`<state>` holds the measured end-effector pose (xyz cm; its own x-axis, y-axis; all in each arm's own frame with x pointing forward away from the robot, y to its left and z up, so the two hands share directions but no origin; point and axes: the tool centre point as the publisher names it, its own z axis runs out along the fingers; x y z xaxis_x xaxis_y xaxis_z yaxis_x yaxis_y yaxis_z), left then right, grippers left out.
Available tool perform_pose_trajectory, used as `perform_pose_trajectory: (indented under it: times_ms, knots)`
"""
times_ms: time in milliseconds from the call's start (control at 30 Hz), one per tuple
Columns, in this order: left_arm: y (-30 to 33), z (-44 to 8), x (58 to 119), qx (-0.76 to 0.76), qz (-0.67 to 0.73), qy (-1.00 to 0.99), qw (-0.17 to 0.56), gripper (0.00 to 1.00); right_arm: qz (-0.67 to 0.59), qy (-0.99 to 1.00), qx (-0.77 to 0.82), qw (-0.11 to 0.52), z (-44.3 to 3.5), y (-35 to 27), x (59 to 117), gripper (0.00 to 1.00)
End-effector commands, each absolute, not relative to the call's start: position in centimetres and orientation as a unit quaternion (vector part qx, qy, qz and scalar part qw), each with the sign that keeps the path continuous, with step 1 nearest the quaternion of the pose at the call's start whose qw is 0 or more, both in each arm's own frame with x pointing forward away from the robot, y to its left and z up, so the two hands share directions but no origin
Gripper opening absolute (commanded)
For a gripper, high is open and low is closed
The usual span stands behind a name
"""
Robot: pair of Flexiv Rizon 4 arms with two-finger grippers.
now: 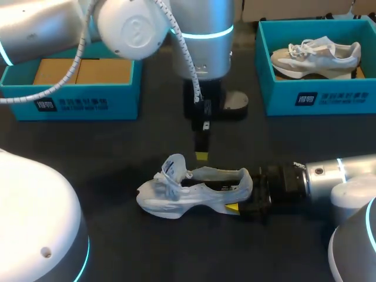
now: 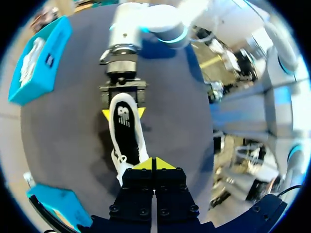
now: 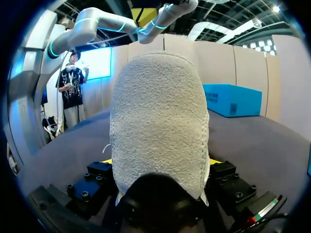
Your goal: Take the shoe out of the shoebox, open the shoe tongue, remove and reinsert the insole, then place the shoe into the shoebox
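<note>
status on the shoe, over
Right pincer shut on heel of white mesh sneaker, out on the dark table. Left pincer shut, empty, above its opening. Black insole inside. Nothing in the way.

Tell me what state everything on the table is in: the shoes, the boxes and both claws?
white shoe: upright on the table, tongue lifted
insole: lying inside the white shoe
right gripper: shut on the white shoe's heel
left gripper: shut, empty, above the white shoe
empty shoebox: open, no shoe in it
other shoebox: open, holds a second shoe
</note>
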<state>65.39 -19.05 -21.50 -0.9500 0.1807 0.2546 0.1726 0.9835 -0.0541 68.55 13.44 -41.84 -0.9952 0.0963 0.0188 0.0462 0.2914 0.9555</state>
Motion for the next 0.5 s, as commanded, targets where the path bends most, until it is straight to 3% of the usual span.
perform_pose_trajectory:
  times_ms: [33,500]
  knots:
    - [-19.6,-21.3,65.8,-0.116,0.009,-0.984,0.135,0.00,0.591,0.805,0.044,0.020,-41.7,13.5,68.6,0.00]
    - [-21.4,-25.0,66.3,-0.161,0.036,-0.980,0.115,0.00,0.591,0.805,0.044,0.020,-41.7,13.5,68.6,0.00]
